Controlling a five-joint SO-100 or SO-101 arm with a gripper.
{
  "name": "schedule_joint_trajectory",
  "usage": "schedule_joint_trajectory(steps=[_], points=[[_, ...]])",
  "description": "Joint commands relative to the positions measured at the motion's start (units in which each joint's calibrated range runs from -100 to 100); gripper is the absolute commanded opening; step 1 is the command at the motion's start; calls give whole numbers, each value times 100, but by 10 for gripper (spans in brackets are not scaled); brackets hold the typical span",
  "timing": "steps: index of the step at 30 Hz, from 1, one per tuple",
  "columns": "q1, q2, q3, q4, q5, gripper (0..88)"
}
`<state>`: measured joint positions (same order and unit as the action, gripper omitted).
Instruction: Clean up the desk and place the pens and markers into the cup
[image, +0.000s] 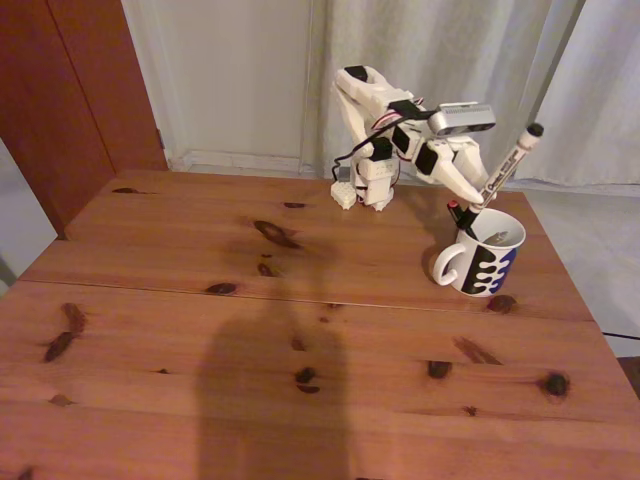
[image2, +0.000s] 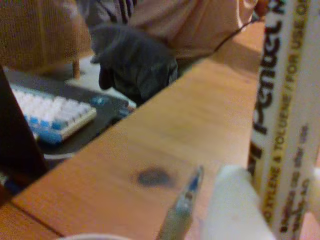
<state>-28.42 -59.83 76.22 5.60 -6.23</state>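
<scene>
- The gripper (image: 478, 203) is clamped on the white marker (image: 508, 167), holding it tilted over the cup (image: 485, 258).
- The cup stands on the desk (image: 200, 300), right side in the fixed view, a pen (image: 462, 218) inside.
- In the wrist view, the marker (image2: 287, 115) is close by.

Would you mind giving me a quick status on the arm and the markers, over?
Gripper shut on white marker, tilted over the cup. Marker's lower end at the rim, not released. Another pen already in the cup. Desk around it clear.

desk (image: 200, 330): glossy knotty wood | cup (image: 485, 262): glazed ceramic | marker (image: 510, 165): smooth plastic
</scene>
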Motion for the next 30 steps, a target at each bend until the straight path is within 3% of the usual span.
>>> schedule_joint_trajectory(steps=[1,30], points=[[-25,62,-372,-5,83,6],[-934,71,-102,21,172,5]])
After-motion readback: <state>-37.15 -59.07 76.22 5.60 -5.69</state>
